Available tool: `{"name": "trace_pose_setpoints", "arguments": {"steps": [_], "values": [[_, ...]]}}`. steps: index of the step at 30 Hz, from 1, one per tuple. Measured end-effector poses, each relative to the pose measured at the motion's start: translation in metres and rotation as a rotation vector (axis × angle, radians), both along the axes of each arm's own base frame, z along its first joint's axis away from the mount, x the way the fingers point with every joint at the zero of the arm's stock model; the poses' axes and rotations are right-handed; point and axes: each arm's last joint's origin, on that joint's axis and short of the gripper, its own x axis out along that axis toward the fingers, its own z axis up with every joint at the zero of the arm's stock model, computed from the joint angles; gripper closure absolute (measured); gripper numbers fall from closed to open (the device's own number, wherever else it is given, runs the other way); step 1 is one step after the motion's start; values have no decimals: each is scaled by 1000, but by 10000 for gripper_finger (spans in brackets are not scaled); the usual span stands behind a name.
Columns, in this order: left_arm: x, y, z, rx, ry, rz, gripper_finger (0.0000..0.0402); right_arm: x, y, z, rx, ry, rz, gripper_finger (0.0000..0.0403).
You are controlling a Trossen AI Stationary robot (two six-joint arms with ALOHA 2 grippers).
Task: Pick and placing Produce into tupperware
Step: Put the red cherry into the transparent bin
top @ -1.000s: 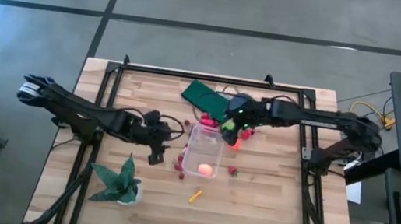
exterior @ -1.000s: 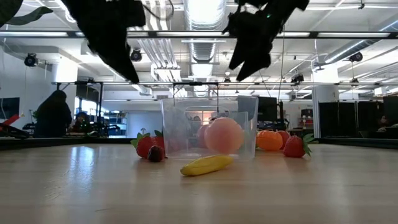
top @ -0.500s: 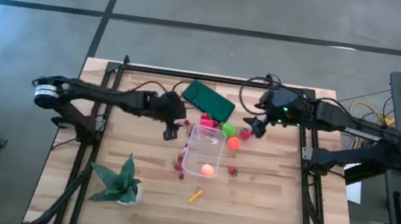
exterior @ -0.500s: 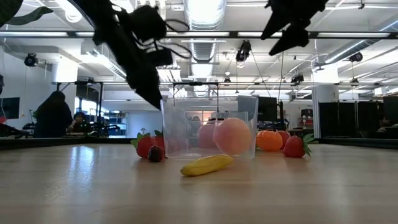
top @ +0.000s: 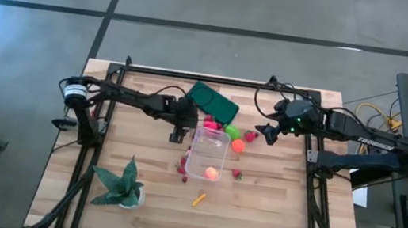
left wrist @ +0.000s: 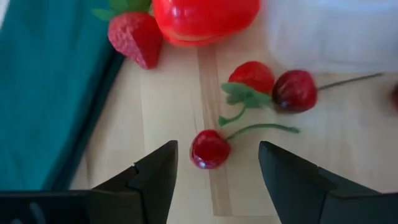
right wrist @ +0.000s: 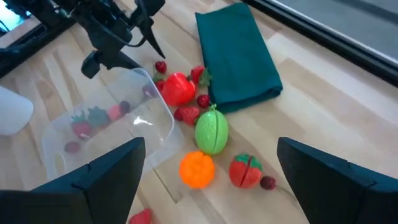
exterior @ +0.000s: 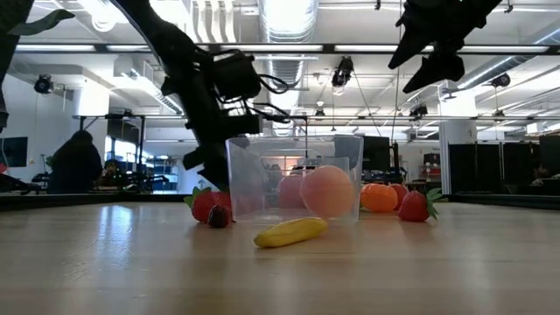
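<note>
The left pincer (left wrist: 214,168) hangs partly open and empty just beside the tupperware (top: 206,153), a red cherry (left wrist: 209,149) lying on the counter (top: 269,219) between its fingers. The right pincer (top: 267,132), wide open and empty, hovers past the tupperware's far corner, near the orange ball (top: 238,145).

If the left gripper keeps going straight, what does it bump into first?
Probably the cherry, lying right between the open left gripper's fingers. Past it lie more cherries, though depth is hard to judge.
</note>
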Motion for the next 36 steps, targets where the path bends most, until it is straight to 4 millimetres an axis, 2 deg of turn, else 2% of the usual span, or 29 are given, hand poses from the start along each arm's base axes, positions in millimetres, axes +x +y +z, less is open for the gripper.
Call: {"name": "trace_pose_setpoints", "arguments": {"steps": [6, 13, 17, 24, 33, 36], "values": [[0, 7, -4, -39, 5, -1, 203, 4, -1, -7, 4, 23, 1, 46], [1, 10, -2, -59, -11, -5, 266, 12, -3, -13, -2, 57, 14, 46], [2, 11, -5, -67, -5, -7, 285, 17, -4, -17, 0, 73, 15, 46], [3, 11, -14, -85, 14, -12, 288, 22, -5, -22, 6, 101, 16, 46], [3, 11, -13, -90, 17, -5, 288, 22, -5, -22, 1, 103, 22, 46], [-1, 8, -6, -103, 58, -4, 288, 22, -5, -22, -3, 105, 26, 46]]}}
